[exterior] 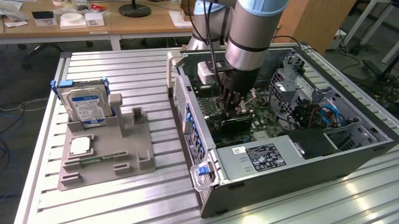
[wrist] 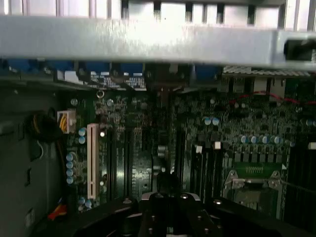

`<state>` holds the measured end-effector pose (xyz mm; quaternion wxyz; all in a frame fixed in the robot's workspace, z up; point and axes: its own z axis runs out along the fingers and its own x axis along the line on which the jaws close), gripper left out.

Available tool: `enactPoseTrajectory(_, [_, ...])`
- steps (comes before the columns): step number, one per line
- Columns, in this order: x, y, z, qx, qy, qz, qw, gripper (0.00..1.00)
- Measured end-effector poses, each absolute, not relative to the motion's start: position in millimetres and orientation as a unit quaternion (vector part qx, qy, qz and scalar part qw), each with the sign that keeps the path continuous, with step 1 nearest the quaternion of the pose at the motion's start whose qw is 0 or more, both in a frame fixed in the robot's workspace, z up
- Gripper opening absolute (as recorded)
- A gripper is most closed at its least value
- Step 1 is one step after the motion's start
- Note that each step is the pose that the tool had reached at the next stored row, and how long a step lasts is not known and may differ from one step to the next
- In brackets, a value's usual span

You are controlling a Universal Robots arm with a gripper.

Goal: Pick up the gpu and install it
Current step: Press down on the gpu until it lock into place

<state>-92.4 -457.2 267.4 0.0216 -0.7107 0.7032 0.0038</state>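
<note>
A ribbed aluminium table (exterior: 124, 65) of slotted metal profiles carried the work. Toward the exterior view's left, a grey holder tray (exterior: 134, 154) lay flat on its slats, with a silver hard drive (exterior: 87, 106) standing upright in it and a small square processor chip (exterior: 80, 146) resting in a recess. Beside the tray, toward the exterior view's right, an open computer case (exterior: 299, 175) lay on its side.

A ribbed aluminium work table (exterior: 124, 70) is seen in the exterior view, with glare reflected along its near edge. Behind it, a wooden desk (exterior: 146, 25) is set with papers, small boxes and a round black lamp base (exterior: 134, 9). A grey floor (exterior: 28, 79) is crossed by loose cables at the exterior view's left.
</note>
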Motion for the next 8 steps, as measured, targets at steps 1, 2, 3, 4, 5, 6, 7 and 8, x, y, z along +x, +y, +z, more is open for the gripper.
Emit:
enactPoseTrajectory(1, [-91.0,-457.3,267.2,-0.711,0.703,0.004,0.022,0.11])
enactPoseTrajectory(2, [-91.0,-457.3,267.2,-0.711,0.703,0.004,0.022,0.11])
enactPoseTrajectory(3, [-91.0,-457.3,267.2,-0.711,0.703,0.004,0.022,0.11])
enactPoseTrajectory(4, [-91.0,-457.3,267.2,-0.711,0.703,0.004,0.022,0.11])
enactPoseTrajectory(5, [-91.0,-457.3,267.3,-0.711,0.703,0.004,0.022,0.11])
enactPoseTrajectory(6, [-91.0,-457.3,267.3,-0.711,0.703,0.004,0.022,0.11])
enactPoseTrajectory(7, [-91.0,-457.3,267.3,-0.711,0.703,0.004,0.022,0.11])
enactPoseTrajectory(8, [-91.0,-457.3,267.3,-0.711,0.703,0.004,0.022,0.11])
